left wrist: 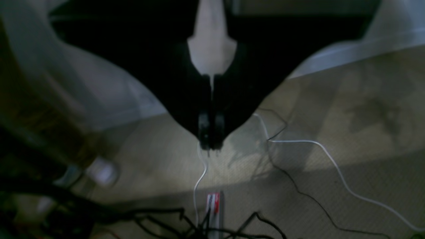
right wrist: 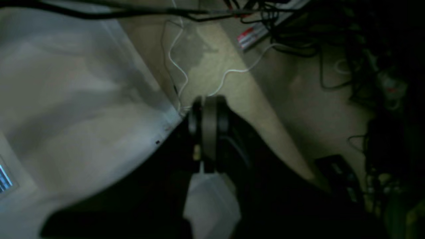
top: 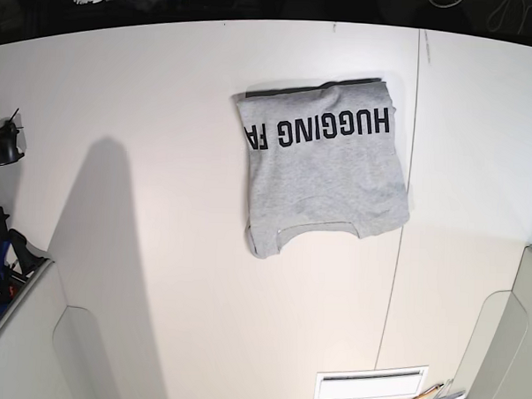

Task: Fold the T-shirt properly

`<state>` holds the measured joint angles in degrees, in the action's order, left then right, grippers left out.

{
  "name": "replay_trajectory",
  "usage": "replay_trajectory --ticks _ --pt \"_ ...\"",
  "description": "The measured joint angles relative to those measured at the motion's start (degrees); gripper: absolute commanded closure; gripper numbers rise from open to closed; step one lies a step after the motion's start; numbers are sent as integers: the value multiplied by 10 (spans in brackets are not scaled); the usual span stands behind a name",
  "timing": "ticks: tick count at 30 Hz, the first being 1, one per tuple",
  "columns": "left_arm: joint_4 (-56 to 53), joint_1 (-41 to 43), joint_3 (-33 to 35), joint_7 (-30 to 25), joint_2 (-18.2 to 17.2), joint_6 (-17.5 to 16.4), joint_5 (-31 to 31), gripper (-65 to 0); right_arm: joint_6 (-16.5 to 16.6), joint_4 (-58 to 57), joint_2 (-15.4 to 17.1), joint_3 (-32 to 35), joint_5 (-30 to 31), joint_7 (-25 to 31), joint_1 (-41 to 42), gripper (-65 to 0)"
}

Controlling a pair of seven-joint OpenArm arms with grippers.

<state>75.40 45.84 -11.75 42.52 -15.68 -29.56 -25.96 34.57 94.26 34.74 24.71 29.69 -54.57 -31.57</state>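
Base view: white table [top: 158, 248] with the T-shirt [top: 324, 180] lying in a squarish folded bundle at the far right-centre, black print up; neither arm is over it. It looks light, limp and non-slip, so I'd pinch a doubled edge or corner, not the flat middle. Left gripper [left wrist: 211, 146] and right gripper [right wrist: 208, 109] both hang off the table over the floor, jaws closed, empty.

White table [top: 164, 115], one folded shirt on it.
The grey T-shirt [top: 324, 180] lies flat, lettering up; near the table's front edge sit a white strip [top: 370, 383] and perhaps pencils [top: 421, 398].
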Motion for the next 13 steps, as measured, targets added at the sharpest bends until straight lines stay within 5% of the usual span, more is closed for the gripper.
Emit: replay_trajectory --ticks 5,13 --pt "-140 -80 75 -51 -7 68 9 0 0 -126 -2 30 -65 132 0 0" --pt "-310 -196 174 -115 -8 129 46 0 -1 -277 -39 31 -121 153 50 0"
